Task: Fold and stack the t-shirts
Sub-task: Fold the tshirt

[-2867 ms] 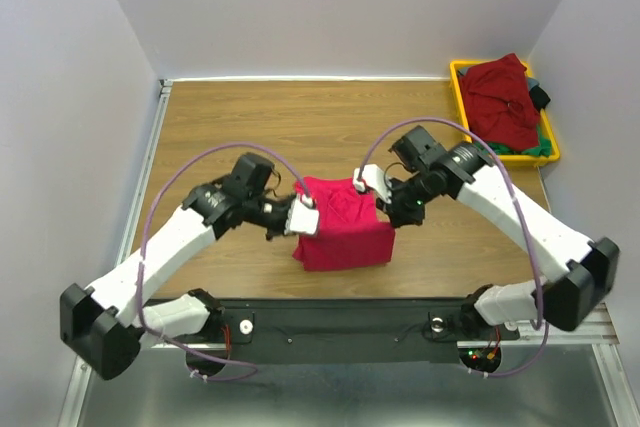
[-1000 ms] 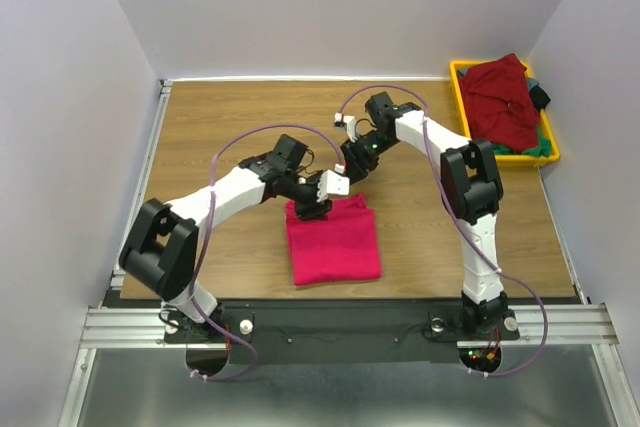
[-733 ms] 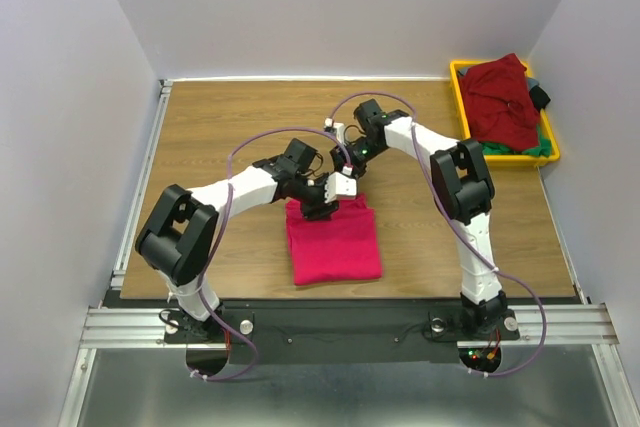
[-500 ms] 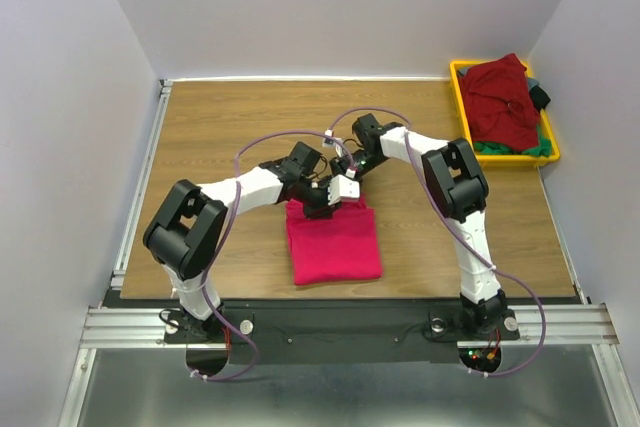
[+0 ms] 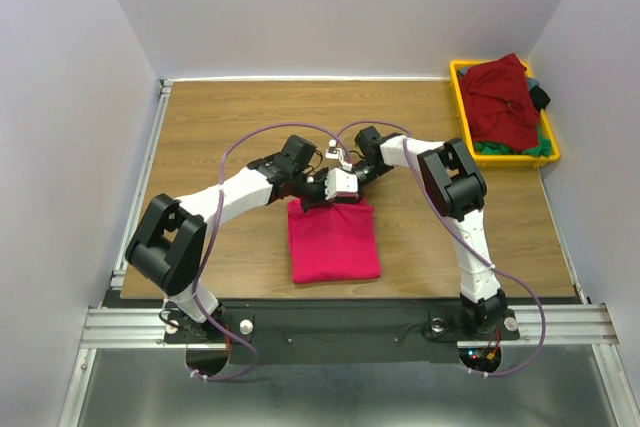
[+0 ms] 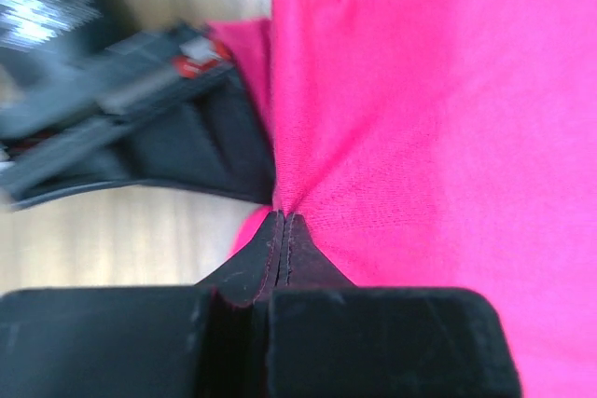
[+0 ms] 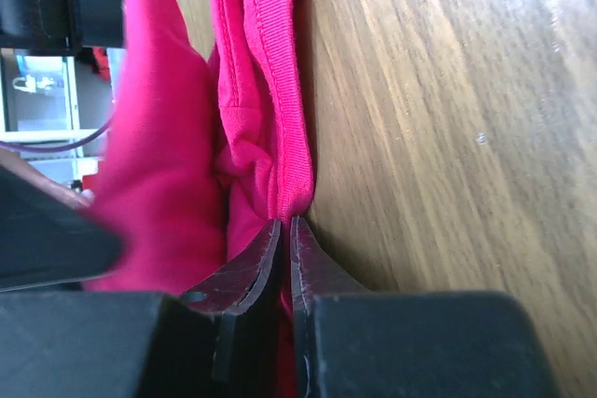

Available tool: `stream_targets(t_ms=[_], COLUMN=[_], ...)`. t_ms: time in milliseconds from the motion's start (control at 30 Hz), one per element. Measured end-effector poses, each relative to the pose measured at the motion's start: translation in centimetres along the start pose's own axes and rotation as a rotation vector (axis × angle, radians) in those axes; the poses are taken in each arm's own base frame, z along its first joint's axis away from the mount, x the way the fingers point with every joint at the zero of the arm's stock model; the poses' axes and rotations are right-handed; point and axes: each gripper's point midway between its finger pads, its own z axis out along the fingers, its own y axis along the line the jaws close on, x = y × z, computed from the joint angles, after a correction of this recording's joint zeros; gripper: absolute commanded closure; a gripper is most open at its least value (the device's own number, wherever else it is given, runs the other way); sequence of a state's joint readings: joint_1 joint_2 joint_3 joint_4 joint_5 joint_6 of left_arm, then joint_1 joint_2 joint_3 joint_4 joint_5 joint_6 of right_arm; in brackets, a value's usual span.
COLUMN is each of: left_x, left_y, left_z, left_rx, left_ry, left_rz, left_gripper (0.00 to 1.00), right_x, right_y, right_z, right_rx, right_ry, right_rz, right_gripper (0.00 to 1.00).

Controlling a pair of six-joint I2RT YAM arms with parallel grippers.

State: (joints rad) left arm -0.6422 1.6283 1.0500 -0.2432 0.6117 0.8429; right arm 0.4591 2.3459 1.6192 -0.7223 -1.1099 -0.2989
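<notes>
**Both my claws pinch the far edge of the crimson t-shirt**

My left claw (image 6: 282, 223) is pressed shut, and a small pucker of the crimson t-shirt (image 6: 420, 137) is caught between its tips. From there the cloth spreads out smooth, ahead of the tips and to one side. On the other side, just beside them, is a dark blurred shape that I cannot name for sure.

My right claw (image 7: 285, 223) is closed to a thin slit, and the rolled hem of the same shirt runs into its tips. The bare wooden table (image 7: 448, 137) is on one side of these fingers and the bunched cloth on the other.

Seen from above, my two claws are just beside each other. The folded shirt lies flat on the near side of them. Well apart from my right claw, at the far right corner, a yellow bin (image 5: 456, 71) holds a maroon t-shirt (image 5: 503, 97) over a green one (image 5: 541, 149).
</notes>
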Motion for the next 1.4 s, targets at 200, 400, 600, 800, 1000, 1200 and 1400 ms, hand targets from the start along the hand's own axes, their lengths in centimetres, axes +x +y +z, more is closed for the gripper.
stream_targets(t_ms=[200, 400, 600, 800, 1000, 1200, 1400], left_x=[-1.1, 1.5, 4.0, 3.8, 3.0, 1.0, -1.2], left_y=[1.4, 3.2, 4.0, 5.6, 8.0, 9.3, 5.4], left_z=[-1.5, -0.6, 0.5, 0.6, -0.6, -5.9, -8.1], left_rx=[-0.064, -0.08, -0.071, -0.101, -0.162, -0.269, -0.237], left_ry=[-0.02, 0.032, 0.07, 0.075, 0.048, -0.047, -0.153], left_rz=[0.036, 0.006, -0.024, -0.014, -0.06, -0.174, -0.248], left_gripper=[1.0, 1.0, 0.99, 0.78, 0.58, 0.56, 0.56], right_x=[0.5, 0.4, -0.6, -4.5, -6.3, -6.9, -5.7], right_y=[0.2, 0.1, -0.4, -3.8, -6.4, -0.2, 3.2], right_z=[0.1, 0.1, -0.9, -6.1, -14.6, -17.7, -14.8], right_rx=[-0.017, -0.008, 0.097, 0.408, 0.665, 0.651, 0.499], right_ry=[0.003, 0.005, 0.015, -0.042, -0.151, -0.252, -0.247], right_rz=[0.015, 0.019, 0.013, -0.076, -0.067, -0.094, -0.079], right_gripper=[0.88, 0.81, 0.65, 0.6, 0.59, 0.5, 0.5])
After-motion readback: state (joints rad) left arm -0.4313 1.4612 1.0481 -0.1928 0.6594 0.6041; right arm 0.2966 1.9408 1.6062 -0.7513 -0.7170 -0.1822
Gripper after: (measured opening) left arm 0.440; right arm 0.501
